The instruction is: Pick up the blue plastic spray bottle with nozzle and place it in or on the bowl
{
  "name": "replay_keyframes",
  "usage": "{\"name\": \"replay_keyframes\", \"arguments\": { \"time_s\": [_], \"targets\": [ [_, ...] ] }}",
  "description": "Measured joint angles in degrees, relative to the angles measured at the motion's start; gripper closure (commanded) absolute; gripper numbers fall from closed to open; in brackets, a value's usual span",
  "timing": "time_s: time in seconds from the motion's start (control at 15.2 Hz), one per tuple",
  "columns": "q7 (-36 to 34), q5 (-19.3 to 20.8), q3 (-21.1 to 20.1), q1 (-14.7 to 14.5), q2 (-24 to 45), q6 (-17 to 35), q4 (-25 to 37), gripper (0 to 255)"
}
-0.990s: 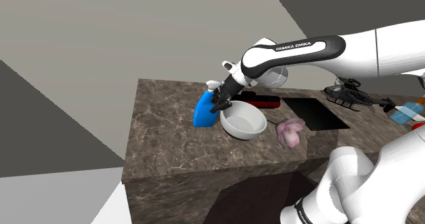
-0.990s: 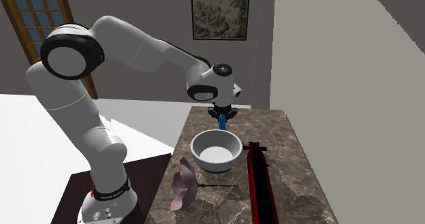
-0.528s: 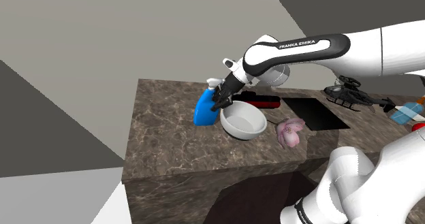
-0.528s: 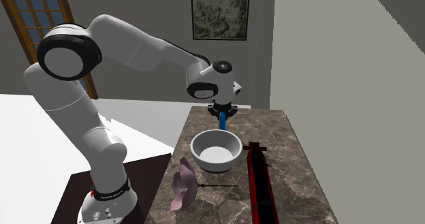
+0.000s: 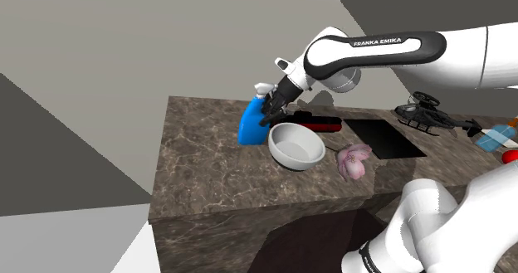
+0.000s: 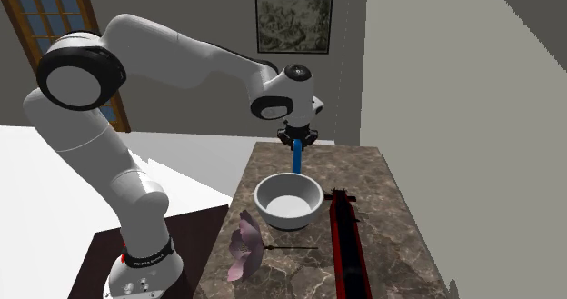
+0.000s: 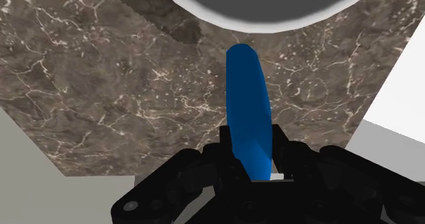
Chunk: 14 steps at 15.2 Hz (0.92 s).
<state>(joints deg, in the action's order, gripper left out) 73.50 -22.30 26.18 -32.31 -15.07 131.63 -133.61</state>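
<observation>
The blue spray bottle (image 5: 250, 123) with a white nozzle hangs just above the marble counter (image 5: 199, 168), clasped near its top by my black gripper (image 5: 271, 111). In the second exterior view the gripper (image 6: 297, 143) holds the bottle (image 6: 297, 159) behind the white bowl (image 6: 289, 200). The wrist view has the bottle (image 7: 248, 110) pinched between my fingers (image 7: 212, 148), its blue body pointing toward the bowl's rim (image 7: 272, 26). The bowl (image 5: 295, 145) stands right beside the bottle, on the shoulder view's right.
A pink flower (image 5: 354, 160) lies beside the bowl. A red and black long object (image 5: 320, 121) lies behind the bowl. Further along sit a black inset panel (image 5: 383, 138) and a toy helicopter (image 5: 425, 114). The counter's edges drop off close by (image 5: 162, 172).
The arm has risen, lifting the bottle up off the counter and slightly toward the shoulder view's right. The grip has stayed the same.
</observation>
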Motion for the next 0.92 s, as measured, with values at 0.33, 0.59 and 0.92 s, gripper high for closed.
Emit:
{"name": "replay_keyframes", "arguments": {
  "time_s": [0.33,0.59,0.92],
  "targets": [
    [-2.3,1.7,-0.6,0.5,-1.4,-3.2,2.3,255],
    [-3.9,3.0,-1.0,0.9,-2.4,-6.1,4.5,255],
    [-5.8,4.1,-1.5,1.1,-3.3,-9.4,7.3,255]
  ]
}}
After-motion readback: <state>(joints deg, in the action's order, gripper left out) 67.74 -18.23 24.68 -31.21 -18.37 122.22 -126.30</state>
